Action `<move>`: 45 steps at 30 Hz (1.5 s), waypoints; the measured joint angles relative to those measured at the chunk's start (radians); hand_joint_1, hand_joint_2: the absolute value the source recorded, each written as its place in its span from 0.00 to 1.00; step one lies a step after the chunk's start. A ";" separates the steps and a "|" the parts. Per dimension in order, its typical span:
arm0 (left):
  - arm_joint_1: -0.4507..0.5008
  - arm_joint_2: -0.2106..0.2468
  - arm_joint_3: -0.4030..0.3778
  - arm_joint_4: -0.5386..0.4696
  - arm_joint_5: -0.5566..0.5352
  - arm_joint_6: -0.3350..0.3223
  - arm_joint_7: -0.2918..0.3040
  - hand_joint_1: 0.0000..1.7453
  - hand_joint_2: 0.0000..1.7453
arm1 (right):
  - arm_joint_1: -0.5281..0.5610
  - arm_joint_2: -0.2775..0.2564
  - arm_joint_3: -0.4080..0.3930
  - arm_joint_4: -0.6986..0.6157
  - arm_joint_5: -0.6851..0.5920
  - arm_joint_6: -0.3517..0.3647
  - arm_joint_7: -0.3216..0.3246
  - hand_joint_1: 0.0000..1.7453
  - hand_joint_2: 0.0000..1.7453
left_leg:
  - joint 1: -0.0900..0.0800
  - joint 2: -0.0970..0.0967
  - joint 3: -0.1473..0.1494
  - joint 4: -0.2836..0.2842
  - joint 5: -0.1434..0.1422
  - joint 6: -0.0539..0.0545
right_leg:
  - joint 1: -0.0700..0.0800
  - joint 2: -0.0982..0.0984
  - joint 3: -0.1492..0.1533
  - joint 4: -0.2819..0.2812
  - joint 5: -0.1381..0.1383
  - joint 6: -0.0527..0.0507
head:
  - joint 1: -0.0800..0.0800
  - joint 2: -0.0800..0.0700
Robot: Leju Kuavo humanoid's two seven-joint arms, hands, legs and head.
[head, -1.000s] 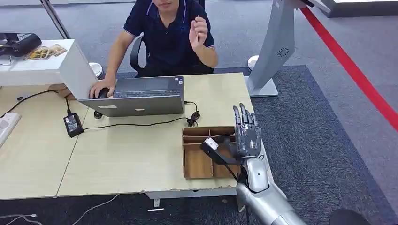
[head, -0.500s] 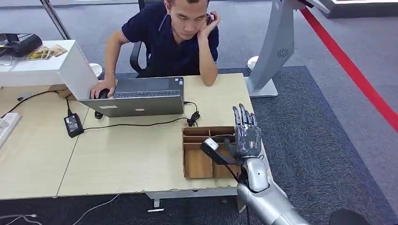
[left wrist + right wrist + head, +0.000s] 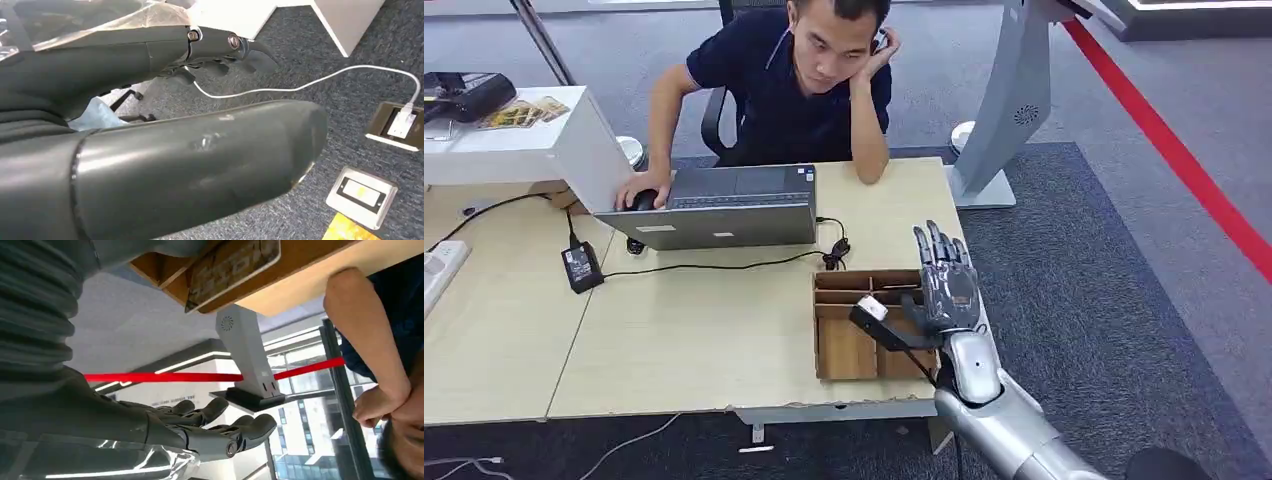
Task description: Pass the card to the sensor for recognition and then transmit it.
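Observation:
My right hand [image 3: 944, 285] hovers over the right end of a wooden divided box [image 3: 844, 350] at the table's right edge. Its fingers point straight toward the far side, its thumb sticks out over the box, and it holds nothing. In the right wrist view a brownish card [image 3: 230, 265] stands inside the box, apart from the extended fingers [image 3: 220, 432]. The grey sensor stand [image 3: 1014, 100] rises from the carpet beyond the table's far right corner. My left hand [image 3: 200, 160] hangs over the carpet with nothing in it, fingers [image 3: 220, 42] fairly straight.
A person [image 3: 794, 80] sits at the far side, one hand on a mouse beside a grey laptop [image 3: 724, 205], head leaning on the other hand. A black cable [image 3: 724, 265] and power adapter [image 3: 581, 268] lie on the table. A red barrier belt [image 3: 1184, 160] runs above the floor at right.
The person lowered the raised hand, leaned forward and propped their head on it. My right hand sank slightly over the box, still holding nothing.

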 joint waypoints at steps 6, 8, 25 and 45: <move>0.000 0.000 -0.005 0.000 0.000 0.000 -0.008 0.00 0.00 | -0.008 -0.027 0.032 -0.025 -0.008 0.059 0.007 0.00 1.00 | 0.000 0.000 0.000 0.000 0.000 0.000 | 0.000 0.000 0.000 0.000 0.000 0.000 | 0.000 0.000; 0.000 0.001 -0.005 0.000 0.000 0.000 -0.008 0.00 0.00 | -0.016 -0.043 0.047 -0.043 -0.009 0.101 0.009 0.00 1.00 | 0.000 0.000 0.001 0.000 0.000 0.000 | 0.000 0.000 0.000 0.000 0.000 0.000 | 0.000 0.000; 0.000 0.001 -0.005 0.000 0.005 0.000 -0.017 0.00 0.00 | -0.034 -0.121 0.114 -0.133 -0.009 0.208 0.019 0.00 1.00 | 0.000 0.001 0.001 0.000 0.000 0.000 | 0.000 0.000 0.001 0.000 0.000 0.000 | 0.000 0.000; 0.000 0.002 -0.006 0.000 0.006 0.000 -0.019 0.00 0.00 | -0.059 -0.153 0.152 -0.183 0.008 0.303 0.019 0.00 1.00 | 0.000 0.001 0.001 0.000 0.000 0.000 | 0.000 0.000 0.001 0.000 0.000 0.000 | 0.000 0.000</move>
